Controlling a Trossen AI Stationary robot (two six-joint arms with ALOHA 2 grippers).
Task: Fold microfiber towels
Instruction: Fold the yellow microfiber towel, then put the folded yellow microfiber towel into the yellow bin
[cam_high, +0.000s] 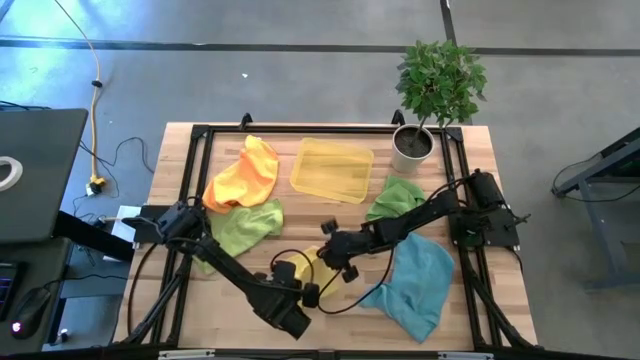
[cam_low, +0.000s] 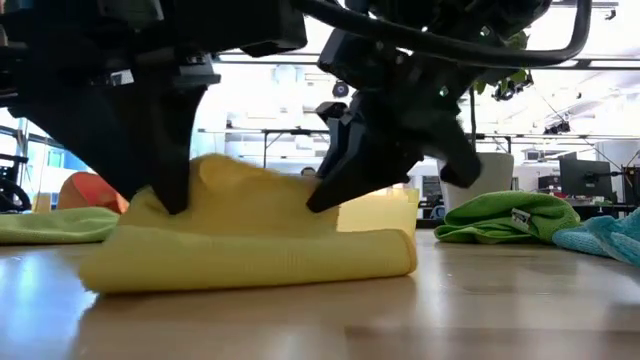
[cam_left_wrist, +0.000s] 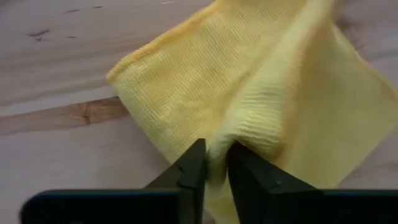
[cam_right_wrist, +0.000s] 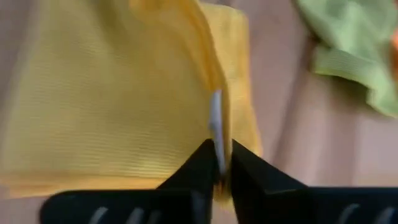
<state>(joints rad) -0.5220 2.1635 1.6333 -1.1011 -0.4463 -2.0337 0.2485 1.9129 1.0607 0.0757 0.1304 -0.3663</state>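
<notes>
Wooden planks made up the work surface, ringed by a black frame. Taking the yellow towel as the landmark, it lay at the near edge of the table between the two arms, doubled over into a thick, low bundle with its fold rounded at one end.

Both grippers were down on it. The left gripper had its fingers drawn nearly together, with a ridge of yellow cloth pinched up in the narrow gap between them. The right gripper stood just as narrow, clamped on the towel's edge where a small white tag showed.

Just beside the yellow towel, toward the right arm, sprawled the teal towel, unfolded. Beyond the yellow towel, on the left arm's side, lay a light green towel, with the orange towel behind it. A second green towel sat crumpled beyond on the right arm's side. Farthest off were the yellow tray and a potted plant at the table's back corner.

The risk I saw lay in the thin pinches. If one gripper let go or lifted ahead of the other, the upper layer would likely drag and skew the fold. The ridge under the left fingers could also spring back and leave a lump. A sideways pull might slide the whole bundle into the teal towel.
</notes>
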